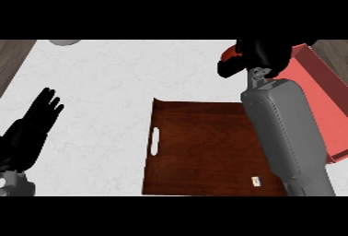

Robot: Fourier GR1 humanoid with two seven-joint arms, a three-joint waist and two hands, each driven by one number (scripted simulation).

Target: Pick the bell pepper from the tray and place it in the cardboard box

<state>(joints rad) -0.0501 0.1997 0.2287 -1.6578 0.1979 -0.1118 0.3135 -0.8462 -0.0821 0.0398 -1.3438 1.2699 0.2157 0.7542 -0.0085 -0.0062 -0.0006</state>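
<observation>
**A:** Right arm pose?

**B:** The grey right forearm (285, 133) comes in from the lower right and runs up across the right edge of the dark brown rectangular wooden tray (204, 147). The black right hand (265, 55) is at the top right, with its fingers curled down.

**A:** Holding anything?

**B:** Yes, it's clenched round the red bell pepper (232, 55). Only a red sliver shows at the hand's left side, the rest is hidden by the fingers.

**A:** Where's the pepper relative to the tray and box?

**B:** It's off the tray, past the far right corner. It sits just left of the far-left corner of the salmon-red flat-walled box (319, 97), and the hand overlaps that corner. Can't tell the height above it.

**A:** Left side?

**B:** The black left hand (37, 117) rests at the left edge with fingers straight and pointing up. It holds nothing and is well apart from the tray.

**A:** Surface?

**B:** White marbled counter (102, 83). The tray has a handle slot (155, 140) in its left side and a small pale label (256, 181) near its near right corner. The box lies just right of the tray, partly behind the forearm.

**A:** Anything else around?

**B:** A grey rounded object (65, 42) is cut off at the top left. Brown wood-plank floor (14, 55) shows past the counter's left and right edges.
</observation>
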